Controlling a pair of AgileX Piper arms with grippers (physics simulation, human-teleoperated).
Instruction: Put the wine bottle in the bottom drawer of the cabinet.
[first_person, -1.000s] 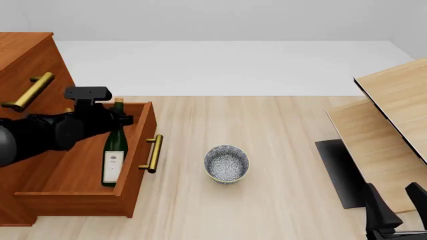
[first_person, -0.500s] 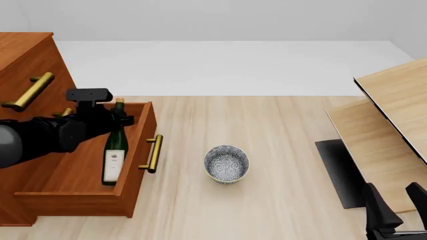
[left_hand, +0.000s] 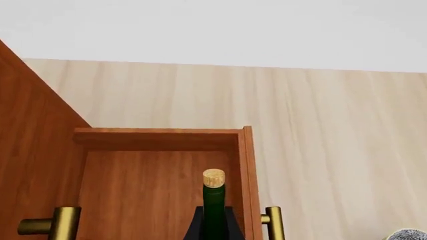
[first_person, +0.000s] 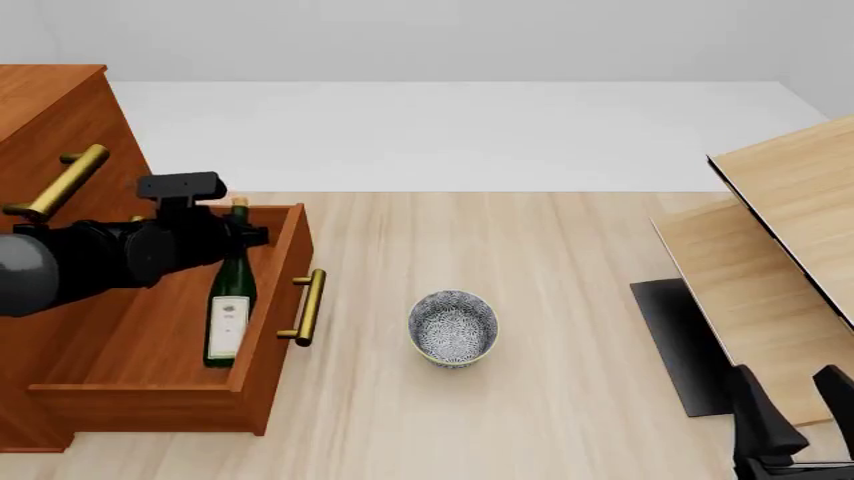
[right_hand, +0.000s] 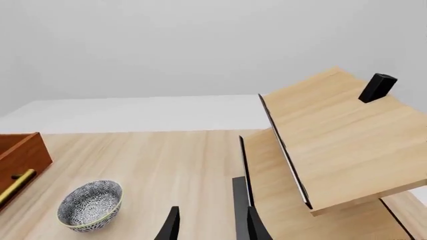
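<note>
The wine bottle lies tilted inside the pulled-out bottom drawer of the cabinet, close behind the drawer's front panel. The left gripper is at the bottle's neck, its fingers apparently clamped on it, so the placing looks nearly done with only the release and withdrawal left. The right gripper waits well apart, its fingers spread and holding nothing, beyond a speckled bowl.

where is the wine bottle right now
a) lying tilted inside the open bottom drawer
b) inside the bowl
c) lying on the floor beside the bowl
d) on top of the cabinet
a, the wine bottle lies tilted within the walls of the pulled-out bottom drawer, well apart from the bowl.
</note>
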